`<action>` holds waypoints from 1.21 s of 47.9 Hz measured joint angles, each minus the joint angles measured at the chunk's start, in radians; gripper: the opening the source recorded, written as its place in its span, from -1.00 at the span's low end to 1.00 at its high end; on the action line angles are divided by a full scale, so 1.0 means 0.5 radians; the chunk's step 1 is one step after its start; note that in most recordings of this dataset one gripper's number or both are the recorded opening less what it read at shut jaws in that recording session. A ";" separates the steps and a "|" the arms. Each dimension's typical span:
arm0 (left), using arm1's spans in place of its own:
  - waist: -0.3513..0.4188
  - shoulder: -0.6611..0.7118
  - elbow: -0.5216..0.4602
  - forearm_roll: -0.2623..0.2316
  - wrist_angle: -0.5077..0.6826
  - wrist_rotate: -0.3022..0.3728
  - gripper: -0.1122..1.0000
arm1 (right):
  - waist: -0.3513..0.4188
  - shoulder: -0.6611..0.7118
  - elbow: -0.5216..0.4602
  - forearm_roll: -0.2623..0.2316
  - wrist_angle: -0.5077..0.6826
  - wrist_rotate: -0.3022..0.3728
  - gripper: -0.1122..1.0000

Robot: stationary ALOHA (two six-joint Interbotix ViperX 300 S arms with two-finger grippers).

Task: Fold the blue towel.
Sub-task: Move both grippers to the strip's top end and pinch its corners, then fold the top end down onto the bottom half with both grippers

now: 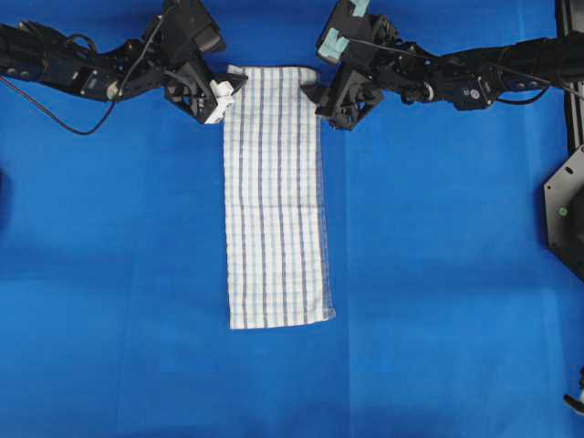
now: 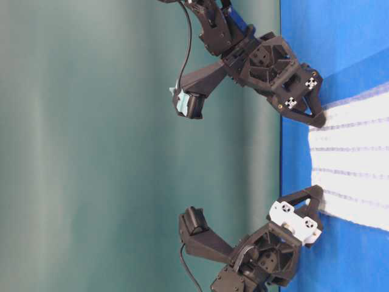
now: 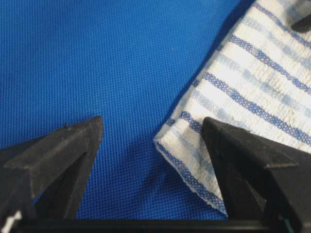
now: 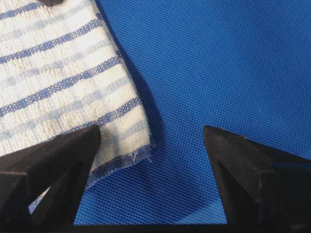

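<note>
Two empty, wide-open end effectors straddle corners of the rectangular, woven striped blue towel (image 1: 274,196).

blue towel (image 4: 63,82) corner between the spread right pincer (image 4: 151,145) tips (blue sheet (image 4: 218,63) beneath)

Overhead: straight down, far, taking in the whole towel (image 1: 276,196) and both arms. Table-level: low, rolled sideways, nearer, facing both end effectors at the towel's end. Left wrist: close behind left end effector (image 3: 150,145), looking past fingers at the corner between them. Right wrist: same behind right end effector (image 4: 151,145). Shared by all: that towel end.
</note>
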 measured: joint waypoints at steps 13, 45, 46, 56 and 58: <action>-0.034 0.006 -0.009 0.009 0.003 0.000 -0.35 | 0.003 0.000 0.000 0.000 0.003 -0.021 -0.33; -0.040 0.006 -0.098 0.003 0.015 0.202 -0.72 | 0.028 -0.006 0.000 0.000 0.021 -0.015 -0.83; -0.037 0.000 -0.110 0.003 0.025 0.215 -0.72 | 0.028 -0.012 0.000 0.000 0.021 -0.015 -0.83; -0.043 -0.104 -0.132 0.003 0.114 0.242 -0.72 | 0.034 -0.135 0.034 0.000 0.025 -0.009 -0.83; -0.043 -0.144 -0.126 0.003 0.135 0.242 -0.72 | 0.040 -0.175 0.058 0.000 0.025 -0.009 -0.83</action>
